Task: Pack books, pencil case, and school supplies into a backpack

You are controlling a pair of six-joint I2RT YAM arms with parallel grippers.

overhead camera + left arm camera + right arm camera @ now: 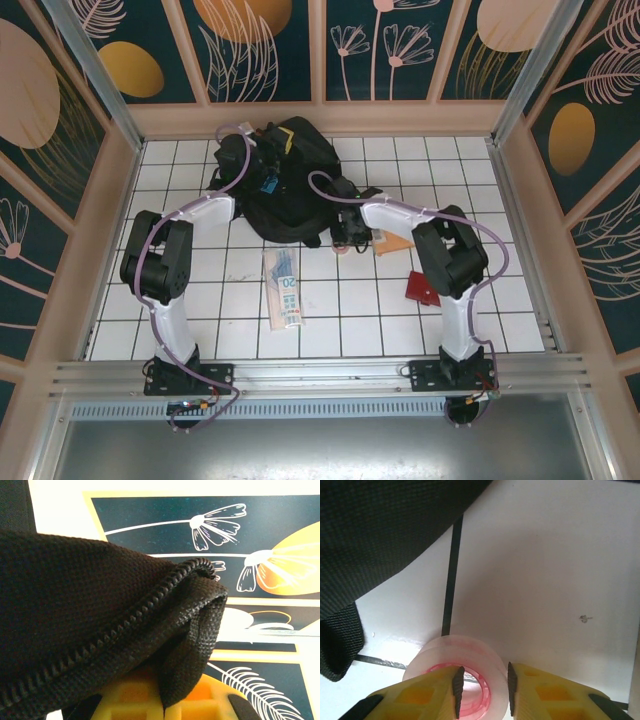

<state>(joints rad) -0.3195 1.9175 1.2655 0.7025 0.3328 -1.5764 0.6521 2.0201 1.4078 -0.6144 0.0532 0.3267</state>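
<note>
The black backpack (pixel 295 185) lies at the back middle of the table. My left gripper (pixel 262 150) is shut on a fold of the backpack's fabric (pixel 200 630) next to the zip. A small blue thing (pixel 270 186) sits on the backpack. My right gripper (pixel 484 690) stands open over a pink roll of tape (pixel 465 652), one of the school supplies, lying on the tiles. One finger is inside the roll's hole and the other is outside its wall. The pencil case (pixel 285 290) lies in the front middle. The orange-brown book (pixel 395 243) and the dark red book (pixel 421 288) lie on the right.
A black backpack strap (pixel 340 640) hangs just left of the tape roll. Patterned walls (pixel 270 50) enclose the white tiled table (pixel 340 320) on three sides. Both arm bases sit at the near edge.
</note>
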